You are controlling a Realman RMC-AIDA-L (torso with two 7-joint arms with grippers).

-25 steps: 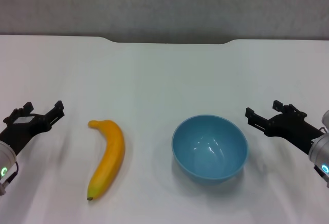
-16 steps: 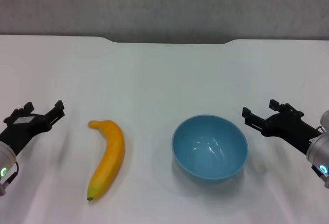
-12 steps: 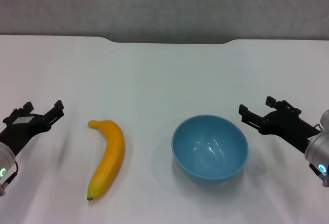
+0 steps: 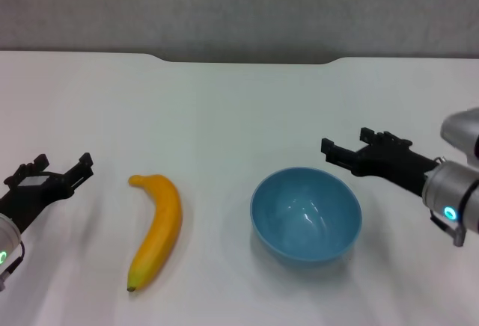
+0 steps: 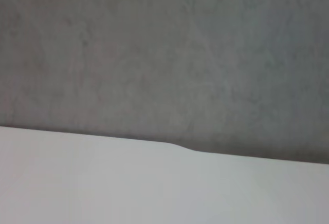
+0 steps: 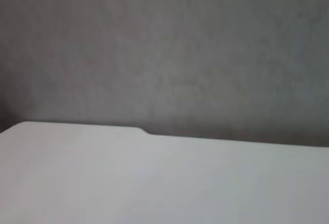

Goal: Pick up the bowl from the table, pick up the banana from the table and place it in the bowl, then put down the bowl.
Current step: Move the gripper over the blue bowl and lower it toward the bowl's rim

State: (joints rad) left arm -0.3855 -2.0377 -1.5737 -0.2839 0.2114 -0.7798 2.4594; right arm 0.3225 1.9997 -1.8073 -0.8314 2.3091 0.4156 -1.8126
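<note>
The light-blue bowl (image 4: 305, 215) stands upright and empty on the white table (image 4: 239, 109), right of centre. The yellow banana (image 4: 157, 229) lies on the table to the bowl's left, with its dark tip toward me. My right gripper (image 4: 346, 143) is open and empty, just beyond the bowl's far right rim, with its fingers pointing left. My left gripper (image 4: 61, 164) is open and empty, left of the banana and apart from it. Both wrist views show only the table (image 5: 103, 183) (image 6: 154, 183) and a wall.
A grey wall (image 4: 239, 4) rises behind the table's far edge, which has a shallow notch (image 4: 247, 60) in the middle. Bare tabletop lies between the banana and the bowl and beyond both.
My right gripper has moved left and a little farther away, from beside the bowl's right rim to its far right rim. The left gripper has shifted slightly nearer. Bowl and banana have not moved.
</note>
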